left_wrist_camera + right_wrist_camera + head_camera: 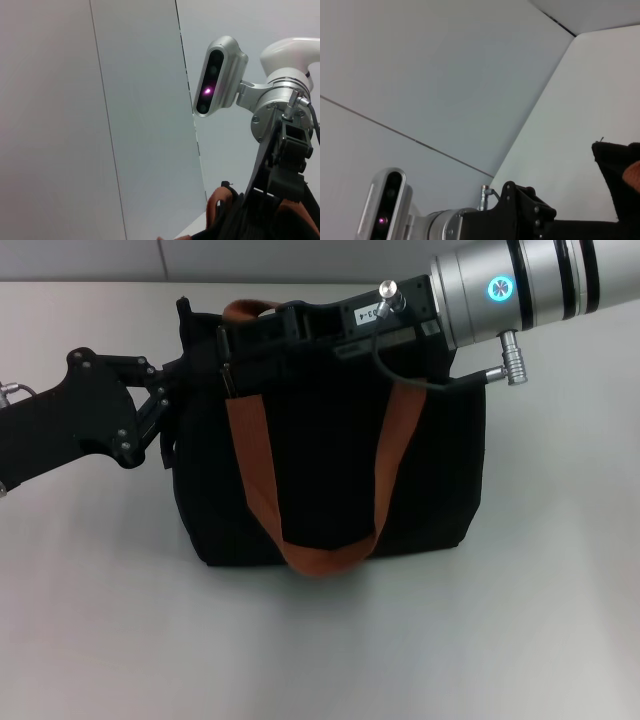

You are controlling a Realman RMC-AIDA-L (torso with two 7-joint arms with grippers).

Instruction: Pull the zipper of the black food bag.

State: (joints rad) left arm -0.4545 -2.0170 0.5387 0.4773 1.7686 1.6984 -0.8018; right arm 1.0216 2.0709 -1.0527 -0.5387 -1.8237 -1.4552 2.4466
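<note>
The black food bag (330, 480) stands upright in the middle of the table, with its orange-brown strap handles (255, 470) hanging down its front. My right gripper (240, 340) reaches in from the upper right and lies along the bag's top edge, near its left end. My left gripper (170, 405) comes in from the left and meets the bag's upper left side. The zipper pull can be seen among the black parts at the top edge. The left wrist view shows the right gripper (280, 165) above a strap (217, 200). The right wrist view shows the left gripper (525, 210) and a bag corner (615, 170).
The bag stands on a pale table (100, 620) that runs in front of it and to both sides. A light wall (90, 260) is behind the table. The right arm's silver wrist (520, 290) hangs over the bag's upper right.
</note>
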